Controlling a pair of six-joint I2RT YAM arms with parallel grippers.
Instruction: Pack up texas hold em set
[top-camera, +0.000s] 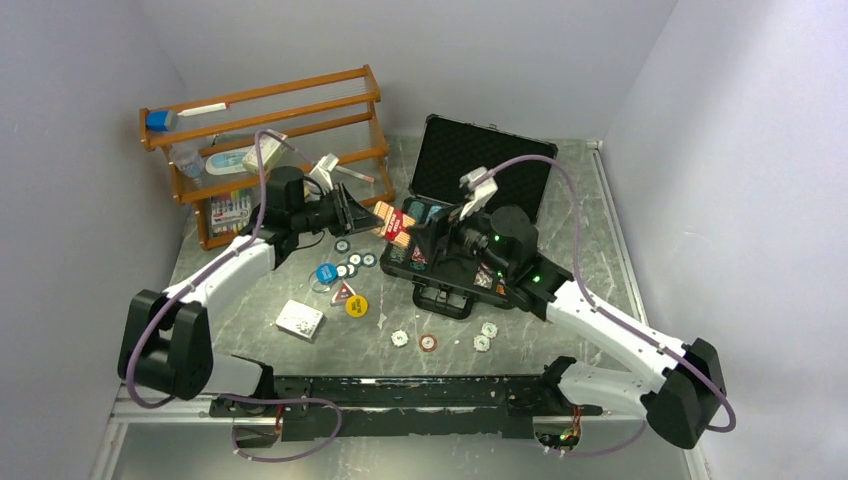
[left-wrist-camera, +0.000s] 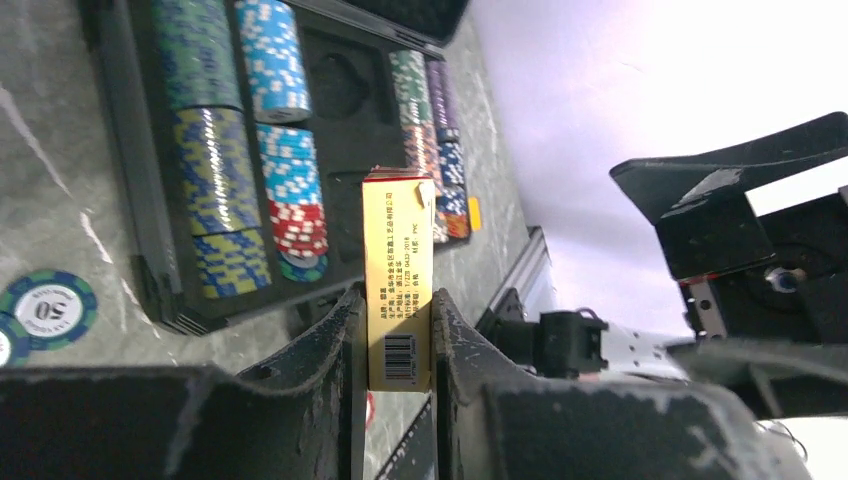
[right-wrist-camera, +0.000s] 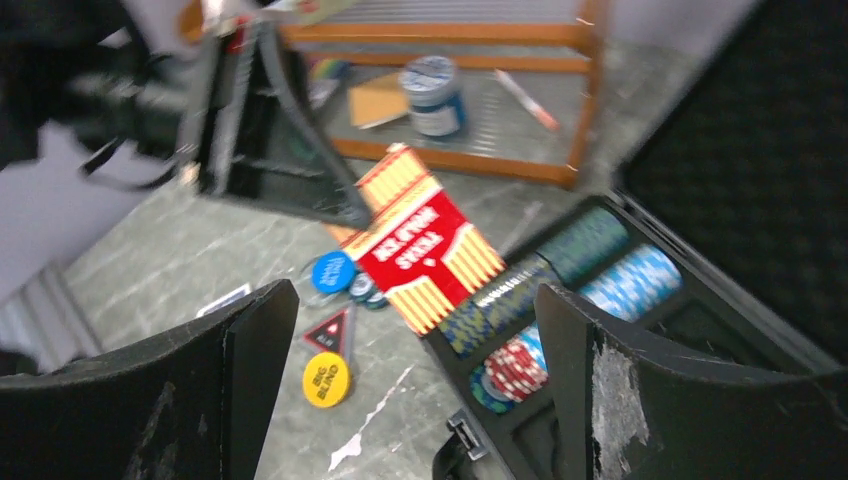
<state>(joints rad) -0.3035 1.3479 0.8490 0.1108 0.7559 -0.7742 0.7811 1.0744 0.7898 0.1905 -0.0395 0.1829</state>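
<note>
Grey marbled tabletop (top-camera: 600, 250), pale walls on three sides. Nearest: loose chips (top-camera: 428, 342), yellow button token (top-camera: 356, 305). Midway: left gripper (left-wrist-camera: 398, 340) clamps red-gold card deck (left-wrist-camera: 400, 260) at left end of open case (top-camera: 480, 160); right gripper (right-wrist-camera: 412, 292) spread wide, empty, above case's chip rows (right-wrist-camera: 600, 270). Farthest: orange rack (top-camera: 270, 110)

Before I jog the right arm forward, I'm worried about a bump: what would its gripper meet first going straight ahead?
Probably the red card box, held by the left gripper. It sits centred between the open right fingers. Depth is unclear, so I cannot tell how soon they would touch.
</note>
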